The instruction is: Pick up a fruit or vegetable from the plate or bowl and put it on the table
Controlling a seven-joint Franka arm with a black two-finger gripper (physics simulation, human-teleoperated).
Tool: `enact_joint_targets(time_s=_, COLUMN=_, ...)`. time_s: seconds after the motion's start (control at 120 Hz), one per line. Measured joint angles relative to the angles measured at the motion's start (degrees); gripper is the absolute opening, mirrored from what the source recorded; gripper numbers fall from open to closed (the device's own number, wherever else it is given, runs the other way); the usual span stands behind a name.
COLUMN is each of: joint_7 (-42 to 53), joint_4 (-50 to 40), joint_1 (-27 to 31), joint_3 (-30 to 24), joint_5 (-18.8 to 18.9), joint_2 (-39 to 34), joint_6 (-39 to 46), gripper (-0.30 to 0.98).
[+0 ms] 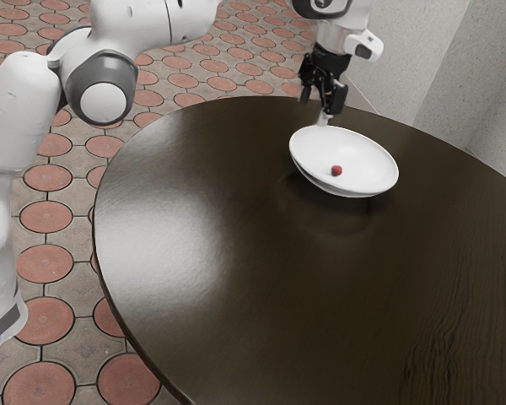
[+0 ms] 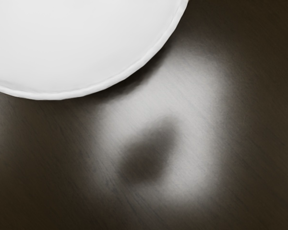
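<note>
Showing the scene from the arm's side, the exterior view presents one white arm (image 1: pixel 101 72), one black gripper (image 1: pixel 320 103), one white bowl (image 1: pixel 367 160) and one small red item (image 1: pixel 336 170). The item, round in form, rests inside the bowl, towards its near side. The bowl stands on one dark, round table (image 1: pixel 261 278). The gripper is above the table at the bowl's far side, well apart from the red item; its jaws stand wide. One small pale patch (image 1: pixel 323 120) lies just below them; its nature cannot be told. Around the table's left side, the same view includes a floor (image 1: pixel 34 143) of red discs and grey paving. Seen from the hand, the wrist view adds details of the tabletop: one bright area (image 2: pixel 197 86) beside the bowl's rim and, within it, one dark, blurred shadow (image 2: pixel 151 151).
</note>
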Motion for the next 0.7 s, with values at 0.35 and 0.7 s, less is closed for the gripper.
enact_joint_targets(time_s=0.35, joint_7=0.2, joint_4=3.5, joint_1=-1.0, joint_3=-1.9, joint_5=-0.1, joint_2=0.6, joint_6=6.2, gripper=0.69)
enact_joint_targets(time_s=0.7, joint_7=3.6, joint_4=4.2, joint_1=2.5, joint_3=-2.3, joint_5=-0.4, joint_2=15.3, joint_6=29.6, gripper=0.69)
